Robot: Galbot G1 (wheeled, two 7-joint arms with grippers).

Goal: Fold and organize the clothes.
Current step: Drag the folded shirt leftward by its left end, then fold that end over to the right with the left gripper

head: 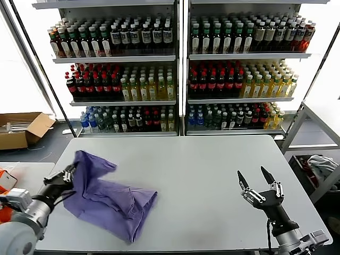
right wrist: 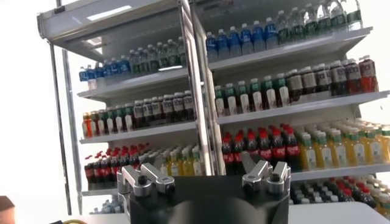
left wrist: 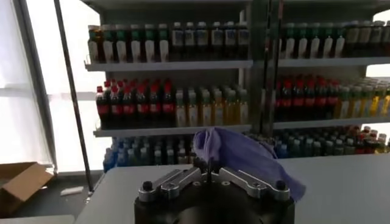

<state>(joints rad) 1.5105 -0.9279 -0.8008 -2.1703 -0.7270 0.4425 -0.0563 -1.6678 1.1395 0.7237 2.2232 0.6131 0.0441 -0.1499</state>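
A lavender T-shirt (head: 109,199) lies crumpled on the left part of the grey table (head: 202,175). My left gripper (head: 70,172) is shut on the shirt's left edge and holds a fold of it lifted off the table. In the left wrist view the cloth (left wrist: 244,157) rises from between the closed fingers (left wrist: 206,165). My right gripper (head: 255,178) is open and empty, pointing up above the table's right front. In the right wrist view its fingers (right wrist: 149,176) stand wide apart with only shelves beyond.
Shelves of drink bottles (head: 175,74) stand behind the table. A cardboard box (head: 21,130) is on the floor at far left. An orange item (head: 4,178) sits at the left edge. A metal frame with cloth (head: 319,162) stands at right.
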